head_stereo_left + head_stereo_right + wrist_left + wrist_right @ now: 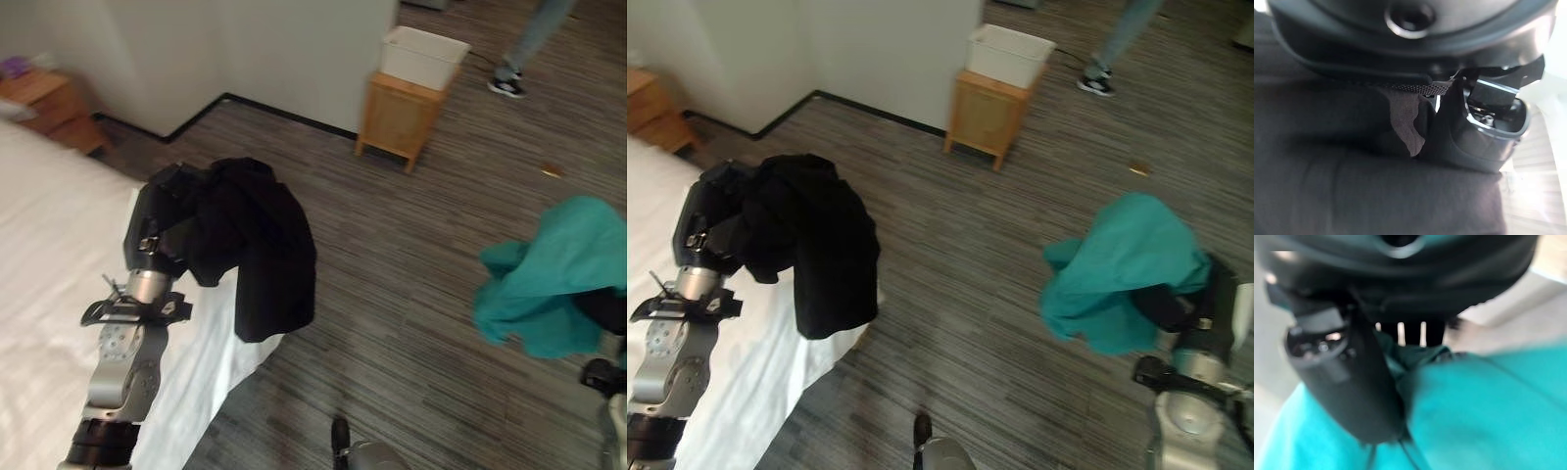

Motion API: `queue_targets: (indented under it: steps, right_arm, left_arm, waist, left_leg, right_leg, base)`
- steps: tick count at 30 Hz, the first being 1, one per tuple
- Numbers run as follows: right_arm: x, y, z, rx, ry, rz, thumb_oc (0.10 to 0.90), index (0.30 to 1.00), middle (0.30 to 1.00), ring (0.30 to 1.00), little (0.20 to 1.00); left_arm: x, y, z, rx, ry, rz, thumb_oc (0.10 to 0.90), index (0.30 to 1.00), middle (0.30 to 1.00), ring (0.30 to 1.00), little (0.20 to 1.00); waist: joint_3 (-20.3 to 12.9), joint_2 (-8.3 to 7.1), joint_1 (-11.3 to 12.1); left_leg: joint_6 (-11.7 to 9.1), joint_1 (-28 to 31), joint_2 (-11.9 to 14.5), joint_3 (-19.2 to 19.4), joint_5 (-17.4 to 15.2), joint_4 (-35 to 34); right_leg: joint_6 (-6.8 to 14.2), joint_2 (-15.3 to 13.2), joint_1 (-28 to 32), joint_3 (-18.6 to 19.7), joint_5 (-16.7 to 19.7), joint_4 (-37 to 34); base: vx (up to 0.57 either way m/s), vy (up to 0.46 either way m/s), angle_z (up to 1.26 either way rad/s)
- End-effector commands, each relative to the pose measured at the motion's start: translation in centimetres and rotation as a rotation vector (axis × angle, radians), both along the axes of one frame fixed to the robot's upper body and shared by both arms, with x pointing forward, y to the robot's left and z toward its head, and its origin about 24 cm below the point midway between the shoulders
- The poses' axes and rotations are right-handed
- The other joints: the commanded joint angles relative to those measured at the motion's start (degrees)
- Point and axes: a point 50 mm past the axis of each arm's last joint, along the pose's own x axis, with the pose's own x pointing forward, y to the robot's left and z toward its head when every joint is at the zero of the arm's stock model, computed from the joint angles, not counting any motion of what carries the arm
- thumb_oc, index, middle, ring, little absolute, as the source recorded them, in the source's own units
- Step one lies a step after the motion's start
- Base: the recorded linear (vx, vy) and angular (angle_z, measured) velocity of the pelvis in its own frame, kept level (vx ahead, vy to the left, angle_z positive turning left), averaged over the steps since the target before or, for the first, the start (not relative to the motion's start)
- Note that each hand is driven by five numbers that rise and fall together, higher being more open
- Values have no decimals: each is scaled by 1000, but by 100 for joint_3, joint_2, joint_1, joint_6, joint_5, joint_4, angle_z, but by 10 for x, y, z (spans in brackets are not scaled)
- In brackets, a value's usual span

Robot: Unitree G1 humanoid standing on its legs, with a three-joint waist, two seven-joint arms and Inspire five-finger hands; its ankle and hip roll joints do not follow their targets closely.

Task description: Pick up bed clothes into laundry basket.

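The left hand (162, 220) is raised above the edge of the bed (49, 284), its thumb and fingers clamped on a black garment (260, 250). The left wrist view shows dark cloth bunched against the palm with the thumb pressed into it. The garment drapes over the hand and hangs down past the corner of the white sheet, its lower end clear of the striped floor (411, 284).

The right hand (1176, 308) is held out over the floor on the robot's right, well apart from the bed, and grips a teal garment (1122, 269). In the right wrist view the teal fabric is caught between thumb and fingers. The cloth mounds over the hand and falls in folds on its bed-ward side.

Farther off, by the white wall, a small wooden stand (397, 117) carries a white basket (423, 57); nothing can be made out inside it from here. A wooden nightstand (49, 108) sits beside the head of the bed. A person's leg and shoe (509, 78) show near the basket, and a small brown scrap (552, 171) lies on the floor.
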Motion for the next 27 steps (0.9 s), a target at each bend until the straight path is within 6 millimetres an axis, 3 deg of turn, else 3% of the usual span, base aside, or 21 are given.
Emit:
queue_targets:
  steps: [1, 2, 4, 6, 7, 8, 11, 17, 24, 27]
  right_arm:
    - [10, 2, 80, -125, -346, 187, 400, 300, 300, 300, 300]
    - [13, 5, 76, -90, -347, 217, 400, 300, 300, 300, 300]
    - [8, 2, 76, -101, -329, 205, 400, 300, 300, 300, 300]
    - [10, 2, 83, -141, -333, 209, 400, 300, 300, 300, 300]
    - [10, 2, 85, -149, -340, 208, 400, 300, 300, 300, 300]
    - [7, 1, 82, -147, -326, 198, 400, 300, 300, 300, 300]
    - [-3, 0, 72, -155, -288, 147, 400, 300, 300, 300, 300]
    - [1, 5, 67, -138, -282, 146, 400, 300, 300, 300, 300]
    - [21, 23, 80, -172, -316, 250, 400, 300, 300, 300, 300]
    - [23, 26, 81, -178, -318, 262, 400, 300, 300, 300, 300]
  left_arm:
    - [-20, 9, 56, 18, -315, 78, 400, 300, 300, 300, 300]
    - [-23, 16, 44, -18, -275, 127, 400, 300, 300, 300, 300]
    - [-28, 27, 36, -26, -244, 176, 400, 300, 300, 300, 300]
    - [-30, 29, 35, -15, -238, 183, 400, 300, 300, 300, 300]
    - [-32, 31, 33, -15, -231, 186, 400, 300, 300, 300, 300]
    - [-30, 31, 32, -23, -229, 188, 400, 300, 300, 300, 300]
    - [-26, 30, 31, -39, -233, 197, 400, 300, 300, 300, 300]
    - [-35, 38, 25, -7, -211, 260, 400, 300, 300, 300, 300]
    - [-40, 47, 20, -17, -196, 322, 400, 300, 300, 300, 300]
    - [-39, 48, 19, -23, -194, 330, 400, 300, 300, 300, 300]
  waist:
    - [-252, -229, 122]
    - [-219, -240, 238]
    - [-301, -186, 162]
    - [-323, -112, 241]
    - [-324, -48, 199]
    - [-296, 28, 169]
    - [-385, 226, 0]
    - [-374, 311, 96]
    - [-278, 319, 356]
    - [-253, 316, 366]
  left_leg:
    - [311, -983, -827, -2121, 1100, -1379]
    - [451, -1008, -1183, -2703, 781, -1640]
    - [485, -838, -1098, -2718, 688, -2364]
    - [562, -787, -1436, -2922, 473, -2992]
    - [591, -668, -1464, -2946, 395, -3165]
    - [571, -601, -1466, -2926, 557, -3316]
    - [670, -202, -1614, -2913, 565, -4096]
    - [760, -138, -1751, -2936, 477, -4175]
    - [847, -205, -1857, -2983, 401, -4175]
    - [848, -218, -1860, -2966, 393, -4175]
  right_leg:
    - [884, -478, 506, 679, -113, -247]
    - [926, -435, 566, 1019, -60, -265]
    - [971, -400, 657, 1275, -30, -393]
    - [992, -390, 710, 1444, -66, -424]
    - [1003, -351, 686, 1477, -108, -397]
    - [999, -311, 692, 1475, -121, -396]
    - [1025, -345, 663, 1441, -217, -382]
    - [1113, -447, 649, 1457, -258, -316]
    - [1198, -566, 591, 1467, -205, -413]
    - [1204, -575, 565, 1478, -181, -427]
  base:
    - [-5, -3, -258]
    - [53, 16, -213]
    - [89, 63, -149]
    - [91, 97, -43]
    - [55, 80, -31]
    - [-12, 87, -54]
    - [28, 144, -14]
    - [27, 82, 23]
    - [24, 38, 9]
    - [43, 25, 3]
